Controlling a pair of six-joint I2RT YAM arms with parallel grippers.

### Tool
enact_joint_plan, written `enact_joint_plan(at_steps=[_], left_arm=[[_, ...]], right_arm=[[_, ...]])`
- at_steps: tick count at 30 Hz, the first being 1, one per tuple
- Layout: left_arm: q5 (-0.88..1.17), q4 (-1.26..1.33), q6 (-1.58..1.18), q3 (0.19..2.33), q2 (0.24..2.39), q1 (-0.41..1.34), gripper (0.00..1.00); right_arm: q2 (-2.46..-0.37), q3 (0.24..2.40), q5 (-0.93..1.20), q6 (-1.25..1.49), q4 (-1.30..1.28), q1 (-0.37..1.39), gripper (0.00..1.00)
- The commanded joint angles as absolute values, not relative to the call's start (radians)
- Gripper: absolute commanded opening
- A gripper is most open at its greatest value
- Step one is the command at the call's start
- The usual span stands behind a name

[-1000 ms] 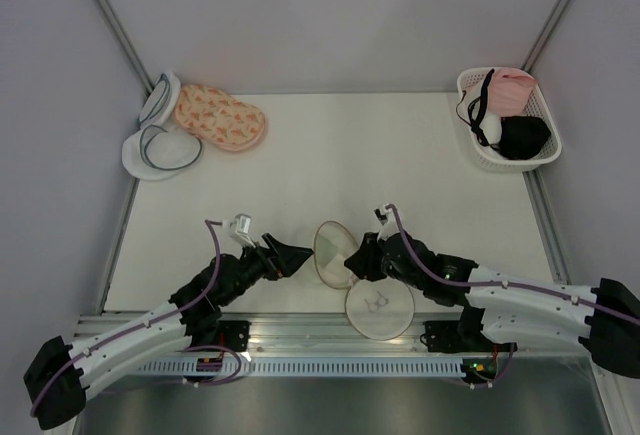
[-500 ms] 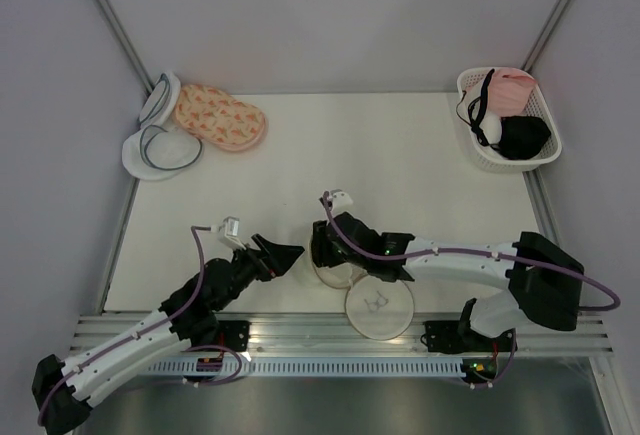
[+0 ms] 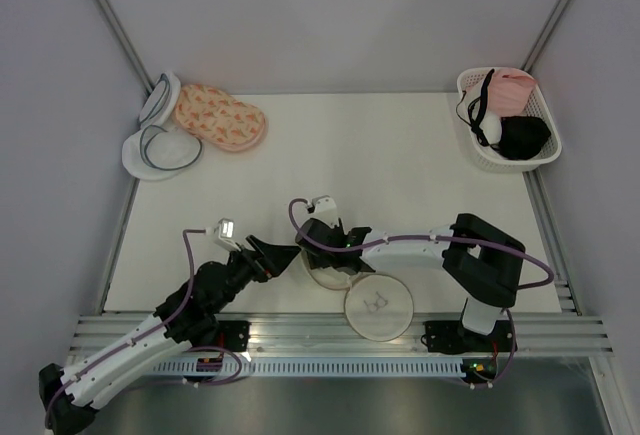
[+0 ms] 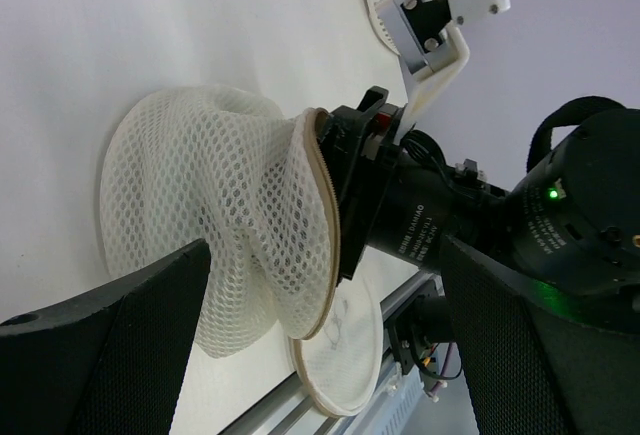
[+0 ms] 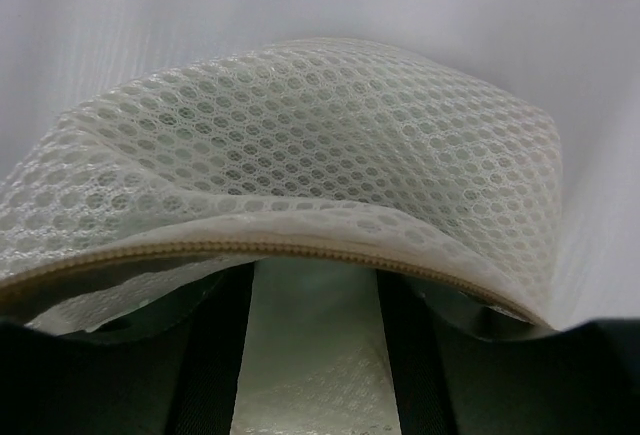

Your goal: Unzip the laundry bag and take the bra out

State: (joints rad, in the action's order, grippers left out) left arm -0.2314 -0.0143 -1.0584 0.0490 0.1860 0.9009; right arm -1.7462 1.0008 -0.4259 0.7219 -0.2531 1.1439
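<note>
The laundry bag [image 3: 322, 273] lies unzipped near the table's front edge. Its flat half [image 3: 380, 305] lies open beside the domed half. My right gripper [image 3: 317, 253] reaches into the domed half from the right. In the right wrist view its fingers [image 5: 215, 355] stand apart under the tan zip rim [image 5: 300, 248] and white mesh [image 5: 320, 125]. A pale mint-white surface [image 5: 315, 325] lies between them; I cannot tell if it is the bra. My left gripper [image 3: 288, 253] is open and empty just left of the bag. In the left wrist view [image 4: 320, 355] the mesh dome [image 4: 200, 205] lies ahead of it.
A white basket [image 3: 470, 145] at the back right holds a pink garment [image 3: 512, 87] and a black bra [image 3: 522, 137]. A pink flower-patterned pouch [image 3: 220, 117] and white pouches with grey rims [image 3: 160, 147] lie at the back left. The metal rail runs along the front edge.
My right arm has swung left and its gripper has gone into the bag's raised half, pushing it down and left. My left gripper has drawn back slightly, still open.
</note>
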Motion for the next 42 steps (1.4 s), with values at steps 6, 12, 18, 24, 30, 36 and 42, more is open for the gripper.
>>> enact_joint_plan(at_steps=[6,12,18,24,30,36,42], left_arm=[[-0.245,-0.097,-1.095,0.0,0.107,0.905,0.98],[-0.245,-0.124,-1.1,-0.02,0.066,0.905,0.98],[-0.255,-0.141,-1.1,-0.015,0.06,0.904,0.99],[-0.275,-0.13,-1.098,-0.011,0.067,0.905,0.99],[-0.275,-0.014,-1.081,-0.014,0.138,0.905,0.99],[-0.241,0.164,-1.085,-0.009,0.32,0.905,0.99],[-0.189,0.457,-1.108,-0.034,0.481,0.904,0.98]], right_arm=[[-1.848,1.005,-0.416,0.719,-0.203,1.152,0.11],[-1.792,0.942,-0.414,0.721,-0.19,1.152,0.0],[-1.573,0.839,-0.361,0.687,-0.16,1.16,0.0],[-1.3,0.767,-0.27,0.647,-0.149,1.173,0.0],[-1.141,0.732,-0.212,0.638,-0.152,1.173,0.01],[-1.017,0.678,-0.158,0.646,-0.107,1.172,0.0],[-0.939,0.643,-0.134,0.67,-0.072,1.172,0.0]])
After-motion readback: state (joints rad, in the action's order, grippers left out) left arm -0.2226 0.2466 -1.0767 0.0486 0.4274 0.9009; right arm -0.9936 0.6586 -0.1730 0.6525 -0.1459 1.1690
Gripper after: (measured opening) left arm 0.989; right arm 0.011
